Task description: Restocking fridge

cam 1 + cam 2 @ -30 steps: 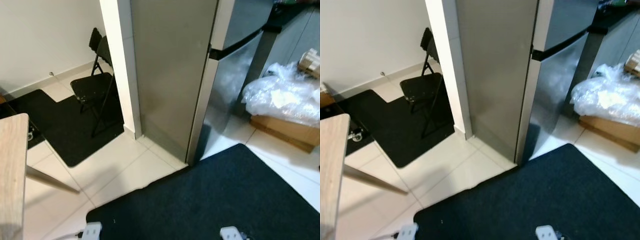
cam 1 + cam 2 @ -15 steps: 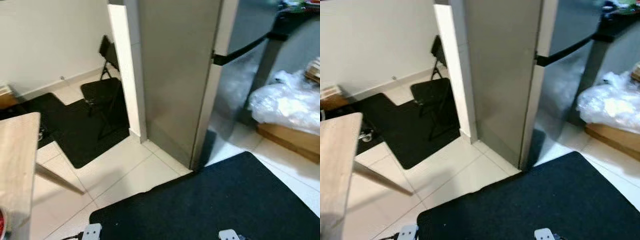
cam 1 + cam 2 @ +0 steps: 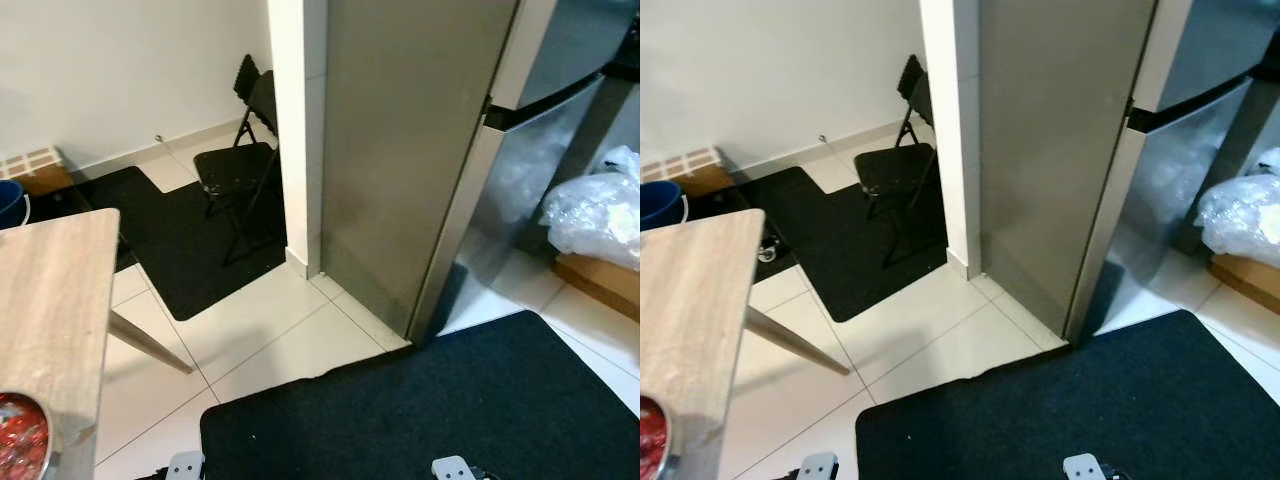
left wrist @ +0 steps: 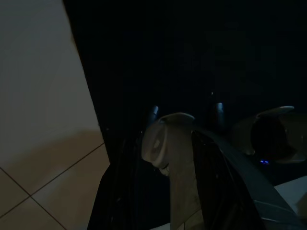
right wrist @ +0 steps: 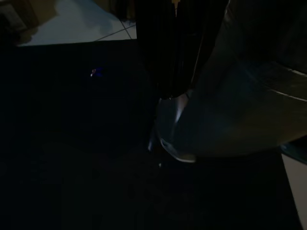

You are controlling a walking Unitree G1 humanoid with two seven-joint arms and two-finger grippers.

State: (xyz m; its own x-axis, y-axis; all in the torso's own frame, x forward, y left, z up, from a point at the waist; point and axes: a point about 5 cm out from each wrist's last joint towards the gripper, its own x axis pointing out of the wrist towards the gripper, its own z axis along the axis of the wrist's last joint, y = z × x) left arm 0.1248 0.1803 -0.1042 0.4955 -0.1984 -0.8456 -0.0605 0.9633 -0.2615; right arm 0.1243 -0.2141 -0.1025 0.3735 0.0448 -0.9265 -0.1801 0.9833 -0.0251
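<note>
The camera has swung left, bringing the pale wooden bench (image 3: 55, 300) and a red-filled metal bowl (image 3: 22, 445) in at 8 o'clock, the tall steel fridge (image 3: 420, 150), shut, at 1 o'clock; approach step, fetching stock likely next; fingers' state untellable.

The fridge (image 3: 420, 160) stands ahead on the floor, a pillar (image 3: 298, 130) against its left side, a folding chair (image 3: 238, 165) behind-left on a mat (image 3: 190, 250). The table (image 3: 45, 300) lies at left, a bowl (image 3: 20, 445) on its near edge. A bag (image 3: 595, 215) rests right of the fridge
</note>
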